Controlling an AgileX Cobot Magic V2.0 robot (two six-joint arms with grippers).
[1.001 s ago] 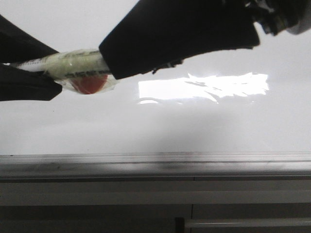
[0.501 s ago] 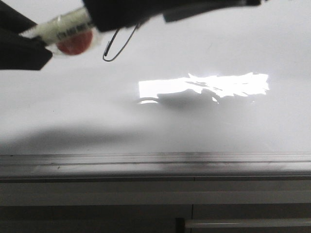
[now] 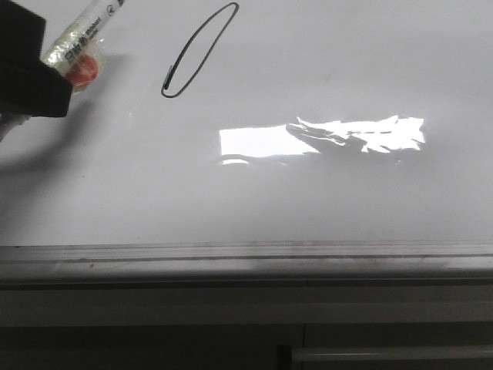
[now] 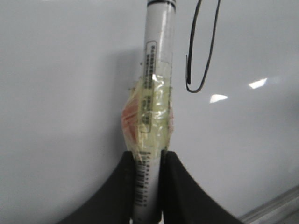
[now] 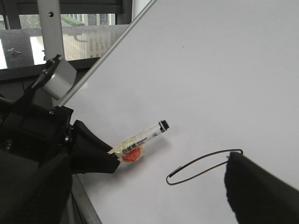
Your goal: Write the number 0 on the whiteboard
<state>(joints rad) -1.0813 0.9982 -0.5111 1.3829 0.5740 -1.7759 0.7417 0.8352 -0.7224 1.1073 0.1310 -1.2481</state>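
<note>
The whiteboard fills the front view. The number 0, a thin black slanted loop, lies at its upper left. My left gripper is shut on a white marker pen wrapped in clear tape over a red lump, left of the loop. In the left wrist view the fingers clamp the marker, with the 0 beside its back end. My right gripper is open and empty above the board, with the 0 between its fingers. The right wrist view also shows the marker.
A bright glare patch lies mid-board. A grey metal rail runs along the near edge, with cabinet fronts below it. In the right wrist view a metal post and windows stand beyond the board's edge.
The right arm has left the front view. My left gripper has moved left and away with the marker. The whole loop now shows.
</note>
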